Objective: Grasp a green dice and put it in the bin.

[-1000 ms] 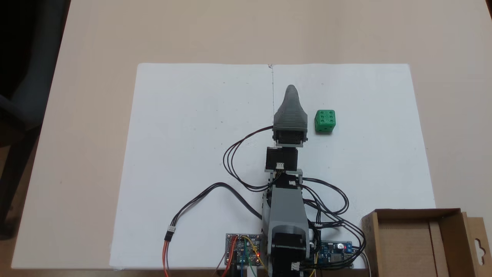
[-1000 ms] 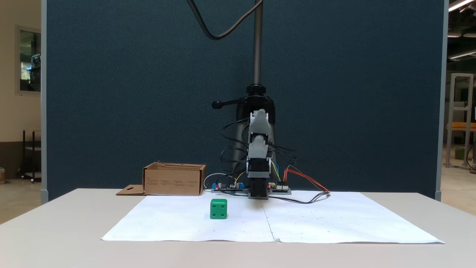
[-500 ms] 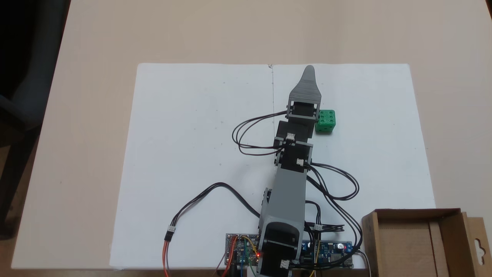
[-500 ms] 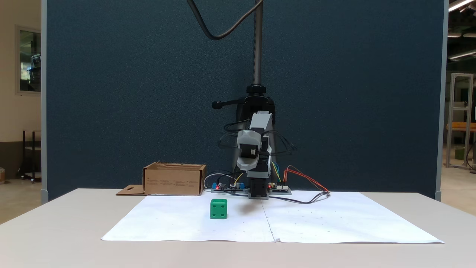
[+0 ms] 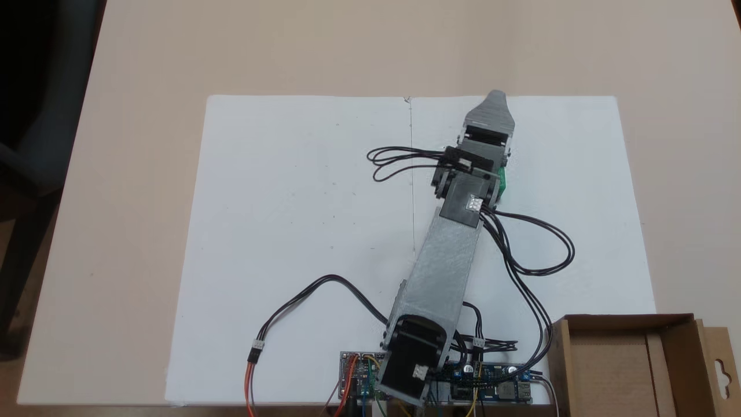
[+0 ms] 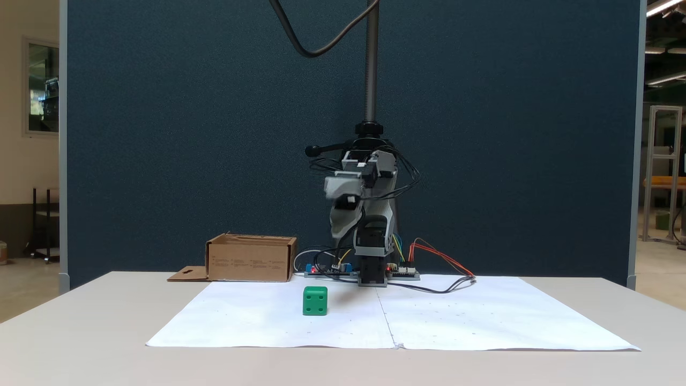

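- One green dice [image 6: 315, 300], resting on white paper [image 6: 257, 321], mostly hidden under the arm from above [image 5: 501, 179].
- One cardboard box [image 5: 622, 365], well apart.
- One gripper [image 6: 343, 220] raised above the dice; fingers part open.
- Beige table [image 5: 145, 174]; dark blue partition [image 6: 187, 134] behind.

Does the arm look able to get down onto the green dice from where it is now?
Probably yes. The end effector hangs above the dice, which sits alone on the paper, nothing between them. It is part open.
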Robot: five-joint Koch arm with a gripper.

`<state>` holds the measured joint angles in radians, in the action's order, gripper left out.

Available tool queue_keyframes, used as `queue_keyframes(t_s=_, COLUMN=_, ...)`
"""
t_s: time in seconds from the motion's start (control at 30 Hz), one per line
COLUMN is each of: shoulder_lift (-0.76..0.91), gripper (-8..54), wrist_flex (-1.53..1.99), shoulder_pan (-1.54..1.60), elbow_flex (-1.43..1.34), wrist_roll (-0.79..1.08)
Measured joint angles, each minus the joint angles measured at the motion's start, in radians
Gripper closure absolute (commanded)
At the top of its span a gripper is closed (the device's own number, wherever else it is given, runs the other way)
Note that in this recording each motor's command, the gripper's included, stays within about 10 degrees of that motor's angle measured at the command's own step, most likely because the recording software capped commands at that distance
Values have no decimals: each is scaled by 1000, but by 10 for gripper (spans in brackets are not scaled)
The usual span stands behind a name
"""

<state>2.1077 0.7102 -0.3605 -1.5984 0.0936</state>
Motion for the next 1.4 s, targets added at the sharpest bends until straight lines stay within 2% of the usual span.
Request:
queue_keyframes(t_s=0.27, shoulder_lift=-71, gripper=14, wrist_flex=425, shoulder_pan=-101, elbow_flex=28, wrist_roll=8)
queue_keyframes(t_s=0.47, shoulder_lift=-117, gripper=11, wrist_flex=785, shoulder_pan=-129, elbow_flex=172, wrist_roll=187)
queue_keyframes(t_s=0.57, shoulder_lift=-126, gripper=11, wrist_flex=856, shoulder_pan=-138, elbow_flex=204, wrist_roll=255)
queue_keyframes(t_s=0.9, shoulder_lift=-285, gripper=12, wrist_flex=905, shoulder_pan=-241, elbow_flex=403, wrist_roll=430)
queue_keyframes(t_s=1.4, shoulder_lift=-423, gripper=13, wrist_flex=940, shoulder_pan=-267, elbow_flex=592, wrist_roll=456)
